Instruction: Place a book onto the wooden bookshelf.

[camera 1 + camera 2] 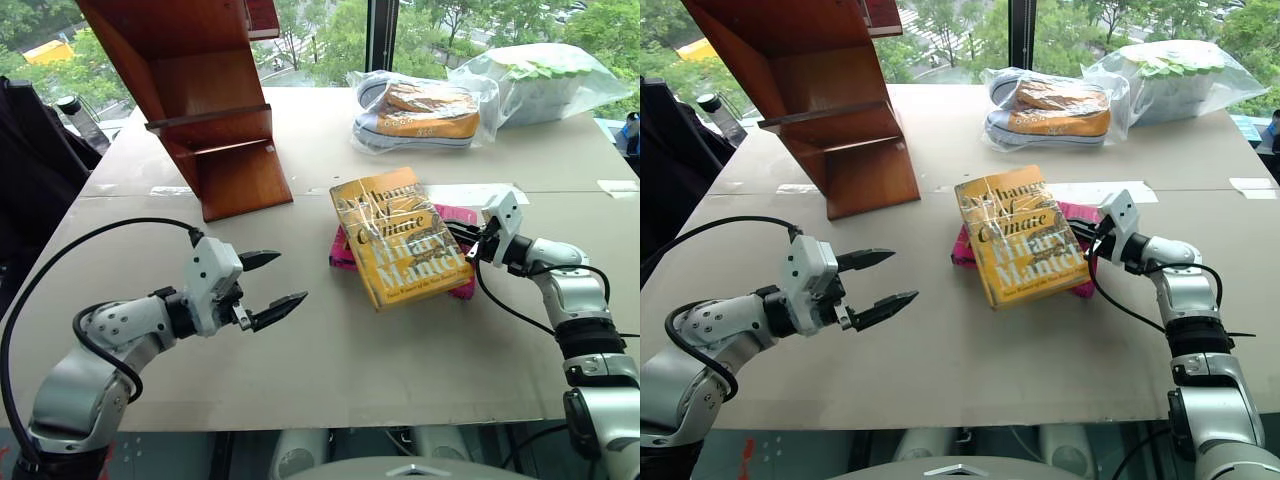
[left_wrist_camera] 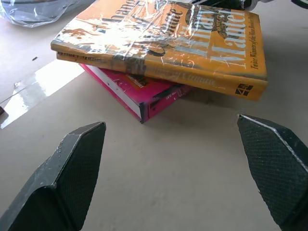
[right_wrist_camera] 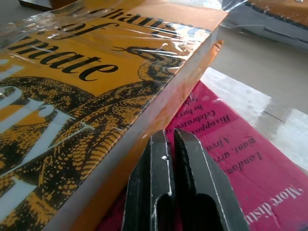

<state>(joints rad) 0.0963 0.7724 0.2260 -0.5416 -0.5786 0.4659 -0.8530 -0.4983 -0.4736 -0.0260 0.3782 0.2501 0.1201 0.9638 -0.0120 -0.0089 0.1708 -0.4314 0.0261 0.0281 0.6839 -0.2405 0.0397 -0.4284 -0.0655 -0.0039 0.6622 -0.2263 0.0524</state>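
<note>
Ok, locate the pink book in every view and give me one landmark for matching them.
Left eye view: the pink book peeks out from under the yellow book, right of centre.
Right eye view: pink book, again under the yellow book.
Left wrist view: its spine corner juts toward the camera.
Right wrist view: its cover lies beside the right hand.
Landmark: the yellow book.

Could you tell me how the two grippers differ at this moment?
The left gripper is open, the right gripper shut. The left hangs clear of the book; the right's tips sit at the book's edge, over the pink book. Both point toward the books.
</note>
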